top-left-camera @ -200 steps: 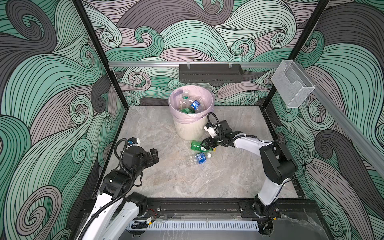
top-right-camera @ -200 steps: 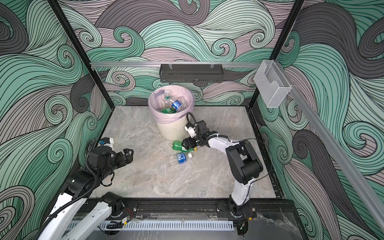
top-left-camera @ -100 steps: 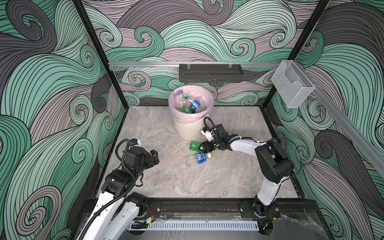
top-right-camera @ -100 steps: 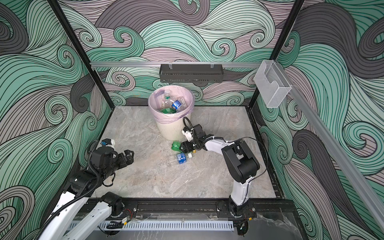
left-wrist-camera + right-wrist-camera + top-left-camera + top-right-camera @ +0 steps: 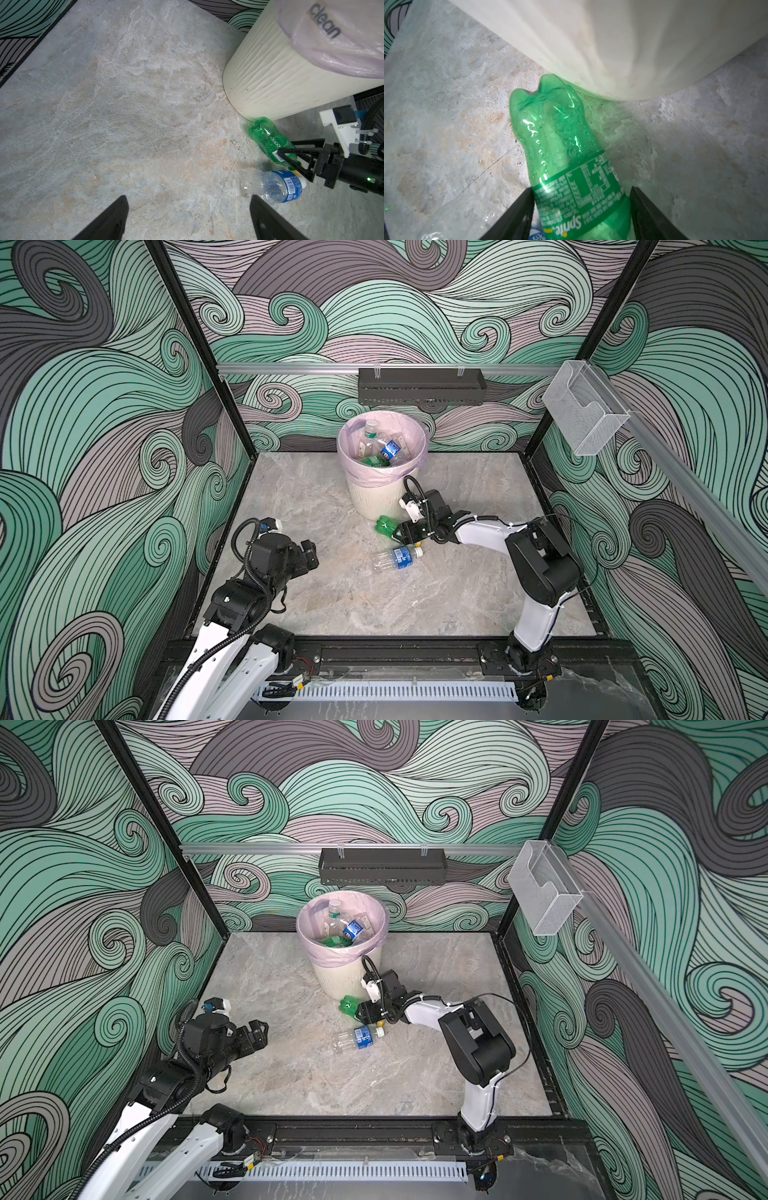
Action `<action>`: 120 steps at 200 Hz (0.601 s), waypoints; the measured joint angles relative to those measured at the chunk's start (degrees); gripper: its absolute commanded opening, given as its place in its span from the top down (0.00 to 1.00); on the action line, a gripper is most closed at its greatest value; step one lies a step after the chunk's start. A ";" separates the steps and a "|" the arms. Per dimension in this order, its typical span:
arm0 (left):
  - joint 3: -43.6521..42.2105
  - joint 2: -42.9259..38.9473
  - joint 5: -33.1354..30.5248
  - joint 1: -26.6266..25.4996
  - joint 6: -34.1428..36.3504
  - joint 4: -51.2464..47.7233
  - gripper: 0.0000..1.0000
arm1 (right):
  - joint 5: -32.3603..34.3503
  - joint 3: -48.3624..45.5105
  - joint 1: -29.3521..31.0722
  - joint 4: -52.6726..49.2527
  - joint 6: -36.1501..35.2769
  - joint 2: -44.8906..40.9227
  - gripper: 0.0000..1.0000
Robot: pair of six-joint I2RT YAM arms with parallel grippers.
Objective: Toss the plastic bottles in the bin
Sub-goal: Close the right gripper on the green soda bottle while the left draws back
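Right gripper (image 5: 580, 189) jaws straddle the apparently light, crushable green bottle (image 5: 554, 128) at its label band, clamping unconfirmed; left gripper (image 5: 188, 197) stands wide apart.

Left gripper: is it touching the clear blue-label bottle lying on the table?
Apart. In both top views, bare table separates the left gripper from the clear bottle.

L arm sits folded low by its base, wrist level. L gripper (image 5: 309, 558) points fwd, jaws wide apart. R arm reaches fwd & low, elbow raised. R gripper (image 5: 401, 533) lies near horizontal, jaws narrowed; can't tell if clamped.
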 measured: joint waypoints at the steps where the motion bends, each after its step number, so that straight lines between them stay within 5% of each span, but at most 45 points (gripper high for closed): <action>1: 0.00 0.00 0.00 0.00 0.02 0.00 0.07 | 0.02 -0.07 0.04 0.09 -0.04 -0.02 0.36; 95: -0.92 0.26 -0.02 0.00 0.00 0.42 0.07 | 6.78 -8.50 0.85 0.44 1.40 -8.22 0.37; 120: -0.98 0.85 0.00 0.00 -0.02 0.68 0.07 | 7.72 -8.70 0.85 -1.20 0.63 -9.09 0.26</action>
